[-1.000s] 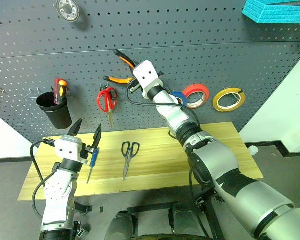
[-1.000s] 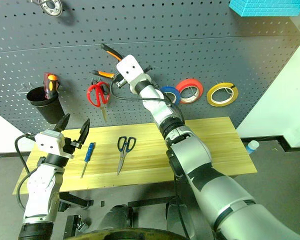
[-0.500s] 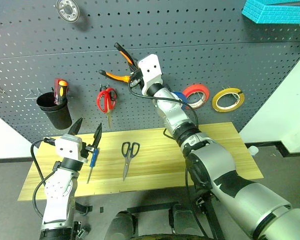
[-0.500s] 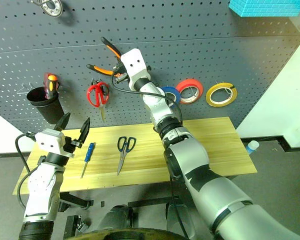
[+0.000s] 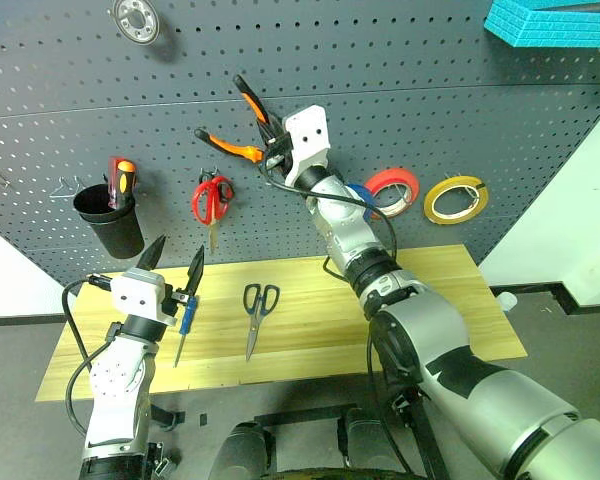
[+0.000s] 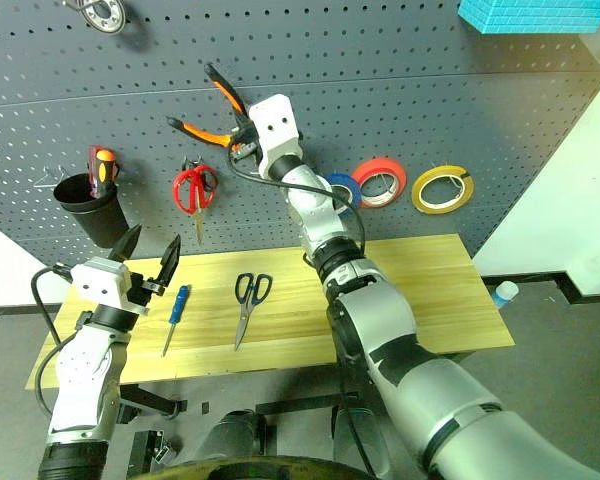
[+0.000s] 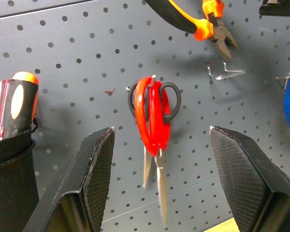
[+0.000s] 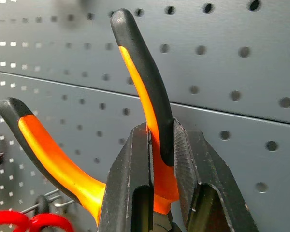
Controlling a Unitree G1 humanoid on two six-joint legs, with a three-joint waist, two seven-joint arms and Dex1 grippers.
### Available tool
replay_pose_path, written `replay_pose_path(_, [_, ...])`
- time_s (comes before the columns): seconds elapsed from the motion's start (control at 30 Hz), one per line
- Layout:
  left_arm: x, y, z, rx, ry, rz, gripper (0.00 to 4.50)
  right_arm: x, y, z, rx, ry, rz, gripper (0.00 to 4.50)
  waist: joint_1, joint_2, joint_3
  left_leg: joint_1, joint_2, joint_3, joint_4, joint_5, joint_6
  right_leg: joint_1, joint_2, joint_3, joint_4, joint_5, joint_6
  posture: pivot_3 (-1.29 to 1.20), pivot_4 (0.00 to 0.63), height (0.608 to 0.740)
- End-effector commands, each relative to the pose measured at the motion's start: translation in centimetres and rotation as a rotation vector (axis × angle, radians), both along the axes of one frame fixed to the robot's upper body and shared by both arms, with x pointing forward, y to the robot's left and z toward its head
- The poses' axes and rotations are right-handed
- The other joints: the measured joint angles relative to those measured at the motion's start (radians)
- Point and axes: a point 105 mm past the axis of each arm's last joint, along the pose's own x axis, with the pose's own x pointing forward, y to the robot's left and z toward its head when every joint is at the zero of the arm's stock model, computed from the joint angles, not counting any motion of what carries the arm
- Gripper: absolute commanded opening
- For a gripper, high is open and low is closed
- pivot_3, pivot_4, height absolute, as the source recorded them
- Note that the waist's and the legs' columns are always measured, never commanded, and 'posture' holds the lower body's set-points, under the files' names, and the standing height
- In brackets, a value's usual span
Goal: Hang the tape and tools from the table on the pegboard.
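Left pincer (image 5: 174, 262): spread, holding nothing, hovering above the tabletop (image 5: 440, 300).
Blue-handled screwdriver (image 5: 185, 322): flat on the tabletop, not yet hung.
Grey-handled scissors (image 5: 257, 312): one pair, flat mid-tabletop, waiting.
Pliers (image 5: 238, 125): pinched by one handle in the right pincer (image 5: 270, 148), raised to the pegboard (image 5: 430, 60), likely seeking a hook.
Tape rolls: three hanging at right; the yellow tape (image 5: 457, 199) farthest right.

Dark grey floor (image 5: 580, 350), white wall (image 5: 570, 215)

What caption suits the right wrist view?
Right gripper shut on orange-and-black-handled pliers before the dark grey pegboard.
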Motion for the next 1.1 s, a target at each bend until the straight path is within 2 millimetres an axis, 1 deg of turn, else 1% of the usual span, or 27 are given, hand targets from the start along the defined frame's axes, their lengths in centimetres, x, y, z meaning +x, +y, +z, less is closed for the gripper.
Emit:
replay_pose_path(0.03, [0.0,-0.1,0.9,0.017,-0.042,-0.010,3.28,-1.2,0.4,3.3,0.061,-0.128,0.039,0.28,0.000,0.000,0.000,0.000,0.000,0.000,0.000,0.000,0.000,0.000,0.000,0.000,0.000,0.000,0.000,0.02,0.000,0.738])
replay_pose_path(0.17, [0.1,-0.2,0.9,0.016,-0.042,-0.012,3.28,-1.1,0.4,3.3,0.094,-0.096,0.052,0.28,0.000,0.000,0.000,0.000,0.000,0.000,0.000,0.000,0.000,0.000,0.000,0.000,0.000,0.000,0.000,0.02,0.000,0.738])
replay_pose_path(0.23, [0.1,-0.2,0.9,0.016,-0.042,-0.013,3.28,-0.6,0.4,3.0,0.121,-0.033,0.047,0.28,0.000,0.000,0.000,0.000,0.000,0.000,0.000,0.000,0.000,0.000,0.000,0.000,0.000,0.000,0.000,0.02,0.000,0.738])
replay_pose_path(0.3, [0.1,-0.2,0.9,0.016,-0.042,-0.015,3.28,0.0,0.6,2.4,0.133,0.053,0.048,0.28,0.000,0.000,0.000,0.000,0.000,0.000,0.000,0.000,0.000,0.000,0.000,0.000,0.000,0.000,0.000,0.02,0.000,0.738])
replay_pose_path(0.43, [0.1,-0.3,0.9,0.016,-0.042,-0.018,3.28,0.6,1.2,1.3,0.212,0.209,0.077,0.28,0.001,0.000,0.000,0.000,0.000,0.000,0.000,0.000,-0.001,0.000,0.000,0.000,0.000,0.000,0.000,0.02,0.000,0.738])
replay_pose_path(0.63, [0.1,-0.3,0.9,0.015,-0.043,-0.018,3.28,0.9,1.2,0.9,0.243,0.268,0.072,0.28,0.000,0.000,-0.002,0.000,0.000,0.000,0.000,0.000,-0.001,0.000,0.000,0.000,0.000,0.000,0.000,0.02,0.000,0.738])
replay_pose_path(0.9, [0.2,-0.4,0.9,0.013,-0.043,-0.020,3.28,1.6,0.3,1.9,0.353,0.340,0.087,0.28,0.000,0.000,-0.005,0.000,0.000,0.000,0.000,0.000,-0.001,0.000,0.000,0.000,0.000,0.000,0.000,0.02,0.000,0.738])
replay_pose_path(1.1, [0.3,-0.4,0.9,0.014,-0.042,-0.021,3.28,1.7,-0.1,2.9,0.397,0.350,0.109,0.28,0.000,0.000,-0.006,0.000,0.000,0.000,0.001,0.000,-0.001,0.000,0.000,0.000,0.000,0.000,0.000,0.02,0.000,0.738])
